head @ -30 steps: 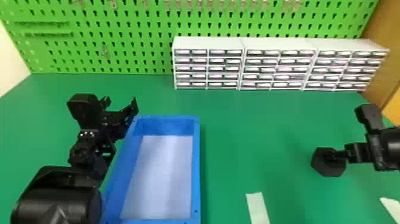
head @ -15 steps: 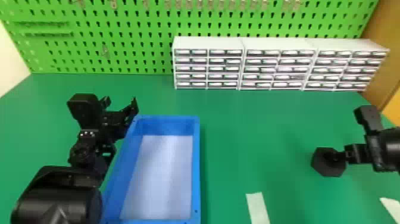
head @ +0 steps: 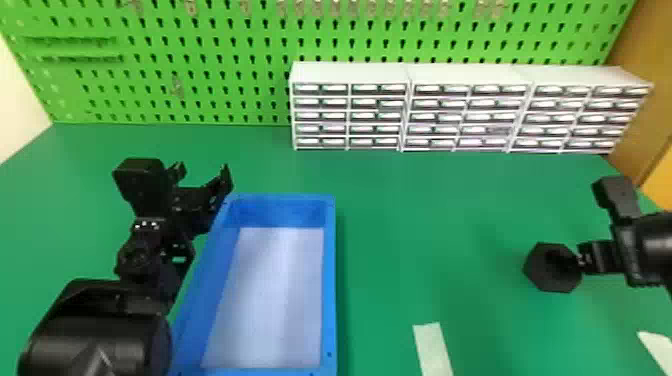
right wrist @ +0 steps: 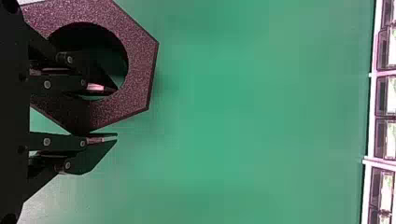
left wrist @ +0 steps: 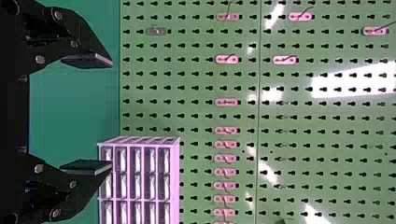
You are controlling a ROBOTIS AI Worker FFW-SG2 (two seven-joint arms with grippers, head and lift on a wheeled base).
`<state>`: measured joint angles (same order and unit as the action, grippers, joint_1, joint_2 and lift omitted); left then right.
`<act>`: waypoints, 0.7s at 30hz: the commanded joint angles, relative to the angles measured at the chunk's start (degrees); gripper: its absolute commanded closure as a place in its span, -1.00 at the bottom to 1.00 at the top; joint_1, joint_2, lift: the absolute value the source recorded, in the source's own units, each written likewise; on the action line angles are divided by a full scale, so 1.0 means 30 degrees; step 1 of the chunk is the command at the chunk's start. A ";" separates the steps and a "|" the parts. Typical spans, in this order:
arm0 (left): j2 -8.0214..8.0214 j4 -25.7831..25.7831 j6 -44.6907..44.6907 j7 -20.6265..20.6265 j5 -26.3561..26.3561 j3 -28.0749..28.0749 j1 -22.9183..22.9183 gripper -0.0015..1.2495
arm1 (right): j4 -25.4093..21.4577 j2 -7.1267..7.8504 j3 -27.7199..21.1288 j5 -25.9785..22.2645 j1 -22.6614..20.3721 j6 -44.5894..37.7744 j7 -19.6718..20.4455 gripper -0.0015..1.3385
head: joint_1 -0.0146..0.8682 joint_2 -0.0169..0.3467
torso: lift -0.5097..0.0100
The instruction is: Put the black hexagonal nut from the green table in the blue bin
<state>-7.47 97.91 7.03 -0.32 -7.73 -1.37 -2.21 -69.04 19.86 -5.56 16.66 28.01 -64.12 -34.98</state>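
**On the green table (head: 425, 225): nut straddled by the right pincer, blue bin waiting**

Nearest the head camera, two pale strips (head: 432, 350) lie on the table, and the long blue bin (head: 331, 280) stands to their left. Its light floor is bare, so the placing is all to do.

Well apart to the bin's right, the black hexagonal nut (head: 537, 275) sits on the table with its round hole facing up. The right pincer (right wrist: 116, 112) is at its rim, partly open: one finger is at the hole, the other just outside the nut, with the nut's wall between them. At least one finger seems to touch the nut, but I cannot tell whether the two have a firm grasp of that wall. The job looks to be at the pick-up: lifting, carrying left and letting go are left. A hold on one side could let the nut tilt or swing once raised.

Toward the bin's far left corner, the left pincer (left wrist: 112, 113) is spread wide and holds nothing; it seems to have no part in this step.

Beyond stand the white drawer units (head: 350, 72), with the green pegboard (head: 225, 75) behind them.
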 commanded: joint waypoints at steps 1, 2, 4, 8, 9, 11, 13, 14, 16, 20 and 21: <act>-0.0001 0.0000 0.0000 0.0019 0.0000 0.0019 0.0004 -0.23 | -0.0042 0.0000 0.0094 0.0042 0.0010 -0.0130 -0.0001 0.48 | 0.59 -0.62 | 0.59; -0.0001 0.0000 0.0000 -0.0011 0.0000 0.0019 0.0004 -0.23 | -0.0042 0.0000 0.0094 0.0071 0.0040 -0.0160 -0.0001 0.48 | 0.59 -0.62 | 0.59; -0.0001 0.0000 0.0000 -0.0011 0.0000 0.0019 0.0033 -0.23 | -0.0071 0.0029 0.0211 0.0159 0.0040 -0.0247 -0.0001 0.48 | 0.59 -0.62 | 0.59; -0.0001 0.0000 0.0000 -0.0011 0.0000 0.0019 0.0033 -0.23 | -0.0159 0.0029 0.0270 0.0217 0.0040 -0.0423 -0.0001 0.48 | 0.59 -0.62 | 0.59; -0.0001 0.0000 0.0000 -0.0011 0.0000 0.0048 0.0033 -0.23 | -0.0188 0.0058 0.0270 0.0247 0.0069 -0.0452 -0.0031 0.48 | 0.59 -0.62 | 0.59; -0.0001 0.0000 0.0000 -0.0011 0.0000 0.0048 0.0033 -0.23 | -0.0276 0.0058 0.0387 0.0305 0.0098 -0.0628 -0.0031 0.48 | 0.59 -0.62 | 0.59; -0.0001 0.0000 0.0000 -0.0011 0.0000 0.0048 0.0033 -0.23 | -0.0569 0.0117 0.0592 0.0540 0.0127 -0.0980 -0.0031 0.48 | 0.59 -0.62 | 0.59; 0.0029 0.0000 0.0000 -0.0011 0.0000 0.0048 0.0033 -0.23 | -0.0745 0.0146 0.0651 0.0657 0.0157 -0.1185 -0.0031 0.48 | 0.59 -0.62 | 0.59; -0.0001 0.0000 0.0000 0.0019 0.0000 0.0048 0.0033 -0.23 | -0.1214 0.0146 0.0827 0.0950 0.0186 -0.1624 -0.0060 0.48 | 0.59 -0.62 | 0.59; -0.0001 0.0000 0.0000 0.0019 0.0000 0.0048 0.0033 -0.23 | -0.2034 0.0205 0.1003 0.1419 0.0245 -0.2181 -0.0177 0.48 | 0.59 -0.62 | 0.59; -0.0001 0.0000 0.0000 -0.0011 0.0000 0.0048 0.0033 -0.23 | -0.2239 0.0205 0.1003 0.1565 0.0274 -0.2298 -0.0411 0.48 | 0.59 -0.62 | 0.59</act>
<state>-7.46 97.91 7.03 -0.32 -7.73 -1.26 -2.10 -73.59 20.35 -2.88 20.07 28.58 -69.59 -35.38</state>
